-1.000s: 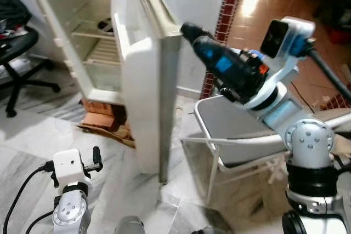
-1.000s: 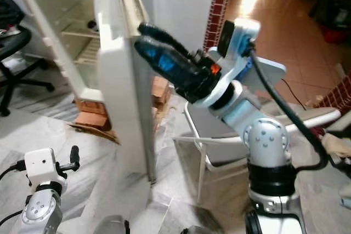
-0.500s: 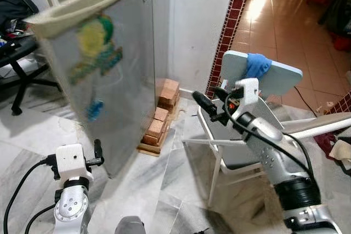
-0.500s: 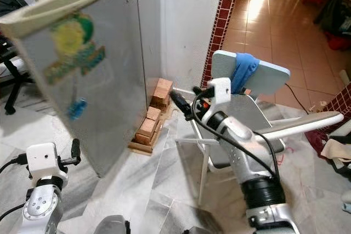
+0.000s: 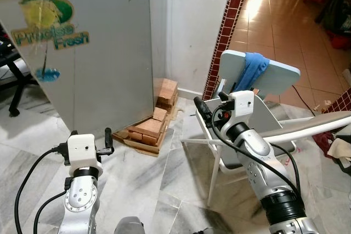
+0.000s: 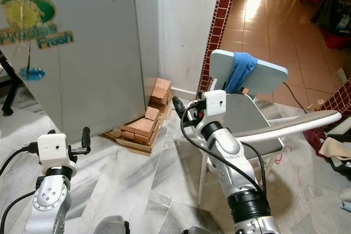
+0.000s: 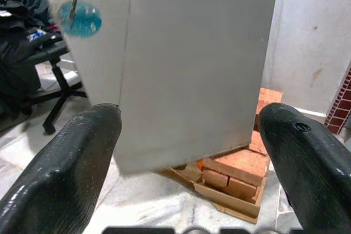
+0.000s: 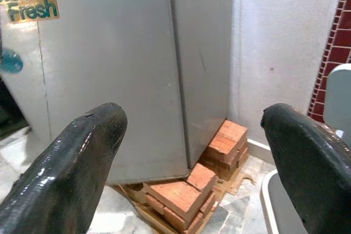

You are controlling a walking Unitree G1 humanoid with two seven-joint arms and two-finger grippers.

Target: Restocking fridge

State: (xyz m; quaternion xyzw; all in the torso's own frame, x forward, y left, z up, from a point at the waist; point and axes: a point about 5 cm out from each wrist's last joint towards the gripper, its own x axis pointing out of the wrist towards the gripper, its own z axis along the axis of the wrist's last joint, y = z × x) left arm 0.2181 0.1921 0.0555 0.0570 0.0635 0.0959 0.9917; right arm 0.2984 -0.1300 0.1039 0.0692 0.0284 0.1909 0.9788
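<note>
The grey fridge (image 5: 104,64) stands partly open at the left, with a green "Fresh" sticker (image 5: 46,26) on its door. It rests on a stack of red bricks (image 5: 153,127). My right gripper (image 5: 203,108) is held out low in front of the chair, well to the right of the fridge door. In the right wrist view the right gripper (image 8: 192,119) is open and holds nothing. My left gripper (image 5: 107,140) hangs low above the marble floor, a short way before the fridge. The left gripper (image 7: 189,119) is also open and empty.
A white folding chair (image 5: 263,135) with a blue cloth (image 5: 253,69) over its back stands right beside my right arm. A red tiled pillar (image 5: 230,20) and a white wall are behind it. An office chair (image 5: 13,86) is at the far left.
The fridge door has swung from wide open to partly open. My right arm has left the door's edge and dropped low before the chair. The view has not shifted.
</note>
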